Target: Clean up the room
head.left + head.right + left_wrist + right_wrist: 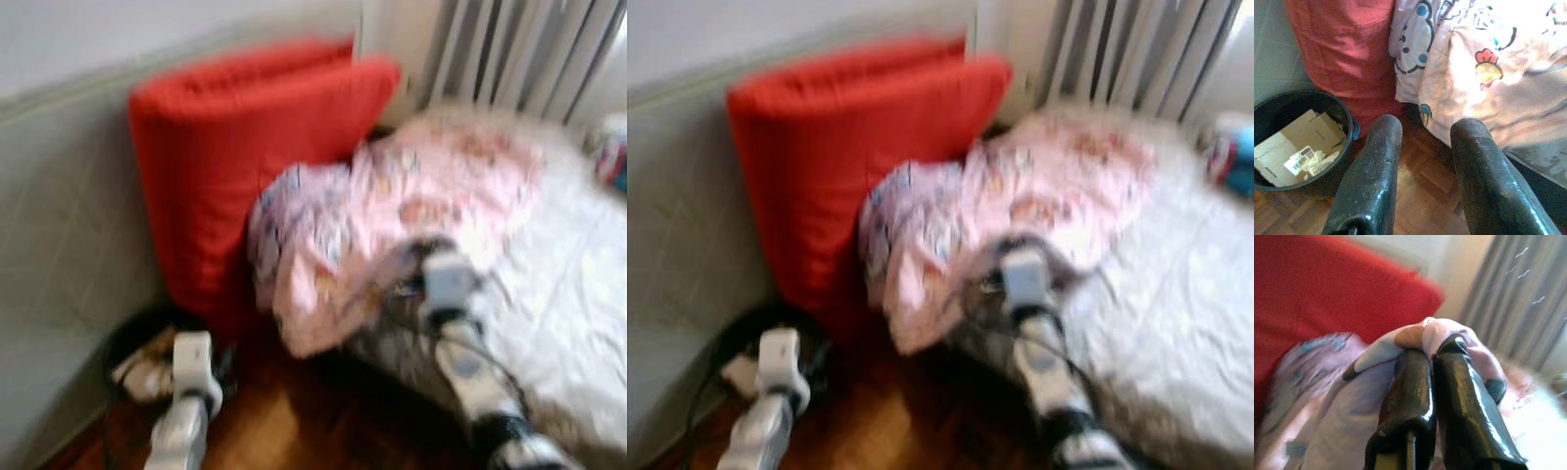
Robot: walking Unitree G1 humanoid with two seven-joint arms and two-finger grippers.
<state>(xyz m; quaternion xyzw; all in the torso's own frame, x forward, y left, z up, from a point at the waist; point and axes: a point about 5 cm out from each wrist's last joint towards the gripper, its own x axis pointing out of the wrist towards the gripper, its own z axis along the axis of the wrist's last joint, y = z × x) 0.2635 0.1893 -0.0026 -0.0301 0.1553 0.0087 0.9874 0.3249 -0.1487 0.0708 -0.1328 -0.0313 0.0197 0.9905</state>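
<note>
In the left eye view, blurred by motion, a pink printed blanket [392,225] is seen heaped on the near corner of a bed [578,294] covered in a white sheet, with part of it hanging over the edge toward the wooden floor [284,421]. A large red cushion [235,166] is stood upright against the wall beside the bed, and a black bucket [132,338] is set on the floor at its foot. The right hand [423,257] is raised into the folds of the blanket; the left hand [194,345] is held low, just beside the bucket.

The right eye view gives the same layout, and a curtain [1136,59] is made out behind the bed.

In the left wrist view the left hand's fingers [1371,181] are seen apart with nothing between them, above the floor. Cardboard and paper scraps [1298,147] are already lying in the bucket, and the blanket's edge hangs close by.

In the right wrist view the right hand's fingers [1410,396] are pressed together on a pinched fold of the blanket.

The tidying is judged to be in an early to middle stage: some rubbish is binned, the blanket has been gripped but is not yet straightened or folded, and the bed remains unmade.
</note>
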